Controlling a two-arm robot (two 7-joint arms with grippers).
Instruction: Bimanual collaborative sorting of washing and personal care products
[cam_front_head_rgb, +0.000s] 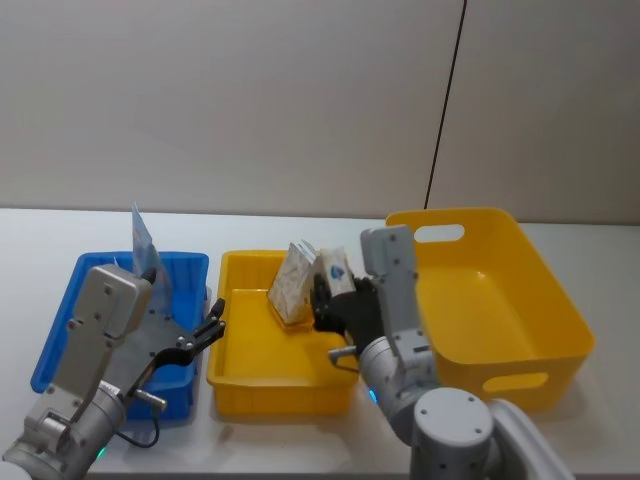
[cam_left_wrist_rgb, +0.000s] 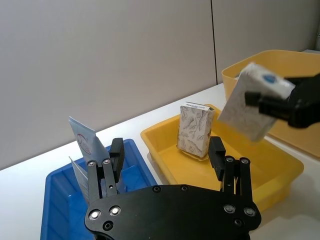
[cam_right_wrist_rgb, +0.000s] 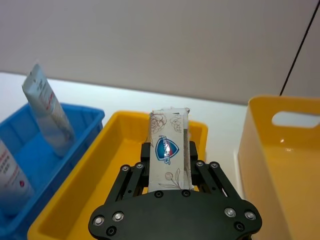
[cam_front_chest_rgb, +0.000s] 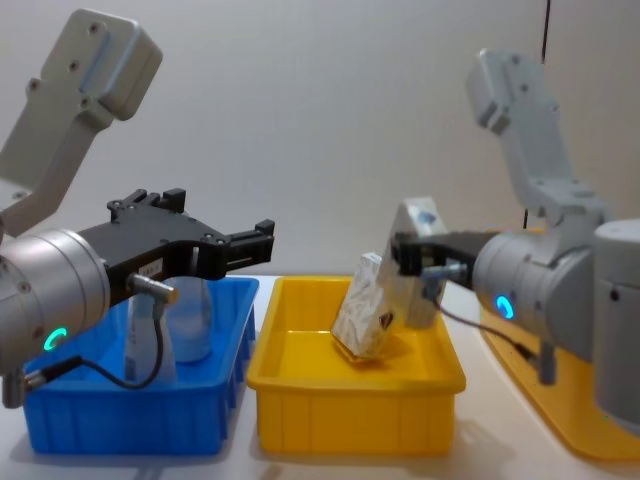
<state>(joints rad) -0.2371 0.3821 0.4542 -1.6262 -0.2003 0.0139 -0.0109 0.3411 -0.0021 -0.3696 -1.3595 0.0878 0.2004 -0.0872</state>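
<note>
- Small white pack (cam_right_wrist_rgb: 169, 150) with the blue mark is pinched between the fingers of my right gripper (cam_front_head_rgb: 333, 297). The jaws are drawn in tight against its two sides. It hangs clear of the floor of the shallow yellow tray (cam_front_head_rgb: 280, 395), at the centre of the head view.
- In that tray the grey-white patterned carton (cam_front_head_rgb: 292, 286) stands tilted with its base on the tray floor. It is just left of the held pack in the frame, and I cannot tell whether the two touch.
- At the left of the frame, two tall white tubes (cam_right_wrist_rgb: 46, 107) stand in the blue bin (cam_front_head_rgb: 190, 275). One of them shows a red circle mark in my left wrist view.
- My left gripper (cam_front_head_rgb: 212, 322) hovers at the lower left of the head view, above the blue bin's edge nearest the tray. Its fingers are spread wide and hold nothing.
- A large yellow bin (cam_front_head_rgb: 560, 305) sits at the right of the frame, beside the tray, on the white table (cam_front_head_rgb: 30, 240).
</note>
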